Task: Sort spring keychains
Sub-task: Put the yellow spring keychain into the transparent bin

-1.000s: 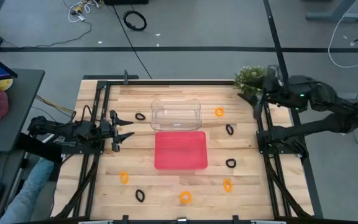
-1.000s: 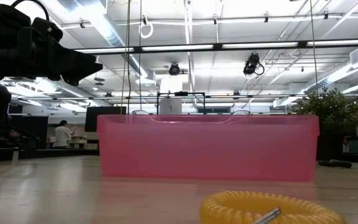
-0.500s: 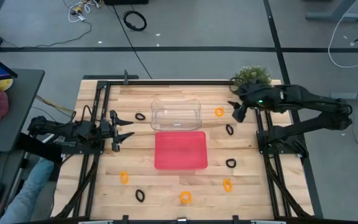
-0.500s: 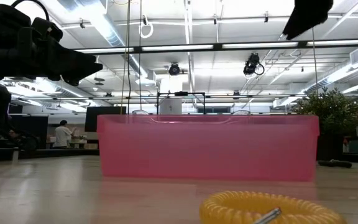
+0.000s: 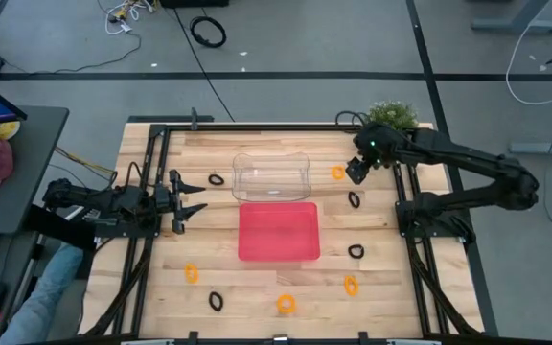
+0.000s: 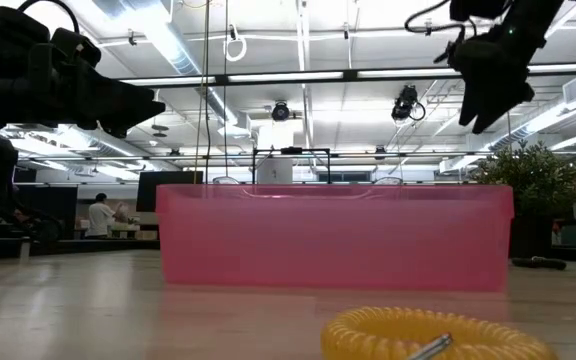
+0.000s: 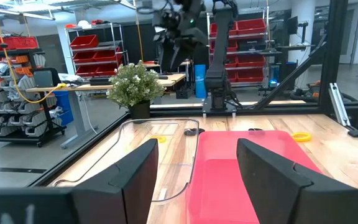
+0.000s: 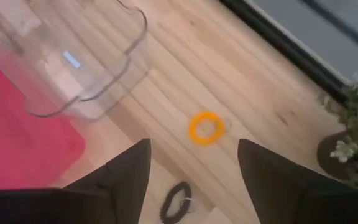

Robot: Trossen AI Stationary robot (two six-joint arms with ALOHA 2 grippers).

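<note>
Several small coiled keychains lie flat on the wooden table around a red tray and a clear container. The orange ones include one at the far right and one at the near edge. The black ones include one beside the container and one at the right. My right gripper is open and hangs above the table, close to the far-right orange keychain, touching nothing. My left gripper is open and empty, left of the tray.
A potted plant stands at the far right corner, just behind my right arm. Black frame rails run along the table's left and right sides. In the low view an orange keychain lies in front of the red tray.
My right gripper has swung from beside the plant toward the table's left and come down, ending close to the far-right orange keychain. My left arm has kept still. No keychain has moved.
</note>
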